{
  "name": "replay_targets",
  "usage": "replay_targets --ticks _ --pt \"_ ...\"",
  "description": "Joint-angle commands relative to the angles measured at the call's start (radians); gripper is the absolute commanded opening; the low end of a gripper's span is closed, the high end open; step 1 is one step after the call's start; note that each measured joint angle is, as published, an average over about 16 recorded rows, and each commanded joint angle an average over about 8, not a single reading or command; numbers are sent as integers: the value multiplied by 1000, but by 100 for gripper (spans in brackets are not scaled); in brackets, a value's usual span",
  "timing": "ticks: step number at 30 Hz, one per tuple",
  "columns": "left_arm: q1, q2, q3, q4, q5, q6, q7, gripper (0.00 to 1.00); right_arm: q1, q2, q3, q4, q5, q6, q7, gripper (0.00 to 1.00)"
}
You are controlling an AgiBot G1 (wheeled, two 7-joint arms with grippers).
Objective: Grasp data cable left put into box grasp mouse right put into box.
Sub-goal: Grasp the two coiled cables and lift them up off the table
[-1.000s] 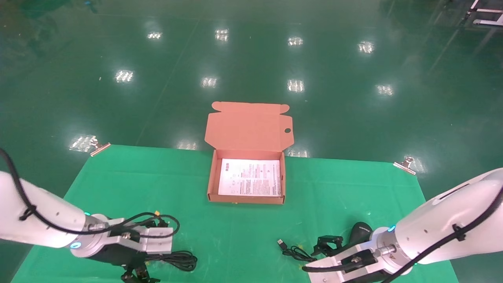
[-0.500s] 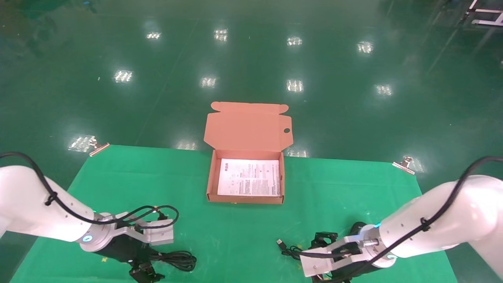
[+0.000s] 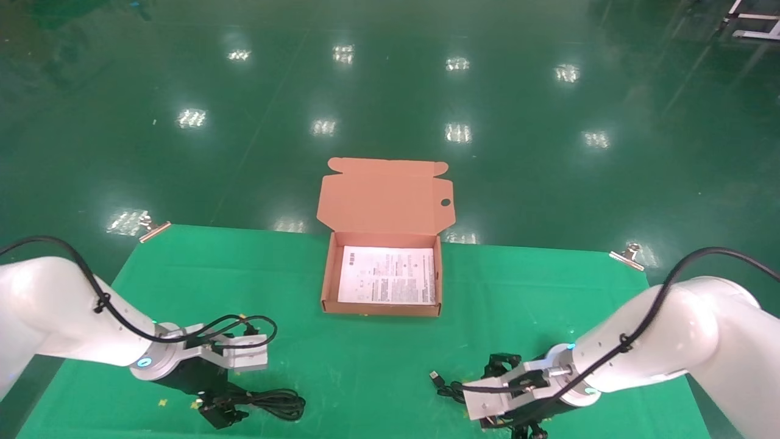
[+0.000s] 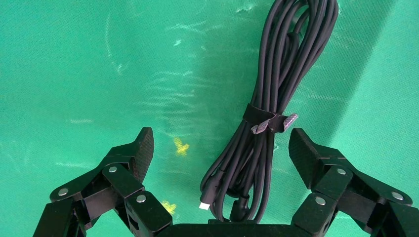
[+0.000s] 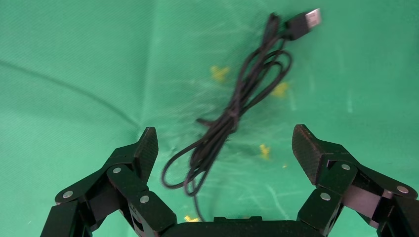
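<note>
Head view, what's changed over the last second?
Both arms swung in and lowered: the left gripper now straddles the data cable, the right gripper is open over the mouse's cord. Nothing grasped. The box stayed put.

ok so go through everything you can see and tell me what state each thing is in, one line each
box: open, lid flap upright, printed sheet flat inside, nothing else in it
data cable: bundled in loops with a strap, lying on the cloth, ungrasped
mouse cord: loosely coiled on the cloth, USB plug free; mouse itself hidden
left gripper: open, straddling the data cable
right gripper: open, above the mouse cord
</note>
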Motion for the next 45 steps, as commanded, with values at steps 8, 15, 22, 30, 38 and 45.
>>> replay_targets --ticks 8,15,22,30,38,45 --pt "-12 18 0 54 2 -20 26 6 -2 -22 0 -53 -8 39 -22 11" --pt "-13 18 0 53 1 -20 26 0 -3 -21 2 -52 -6 39 -22 0" --pt "-11 16 0 47 1 -18 24 0 -2 -19 1 -46 -7 34 -20 0" --pt "-10 14 0 43 1 -16 23 0 -2 -19 1 -43 -8 32 -19 0" --pt "-10 14 0 41 1 -16 23 0 -1 -18 0 -42 -9 30 -18 0" --pt "-9 13 0 40 1 -15 22 0 -1 -18 -1 -41 -9 30 -18 0"
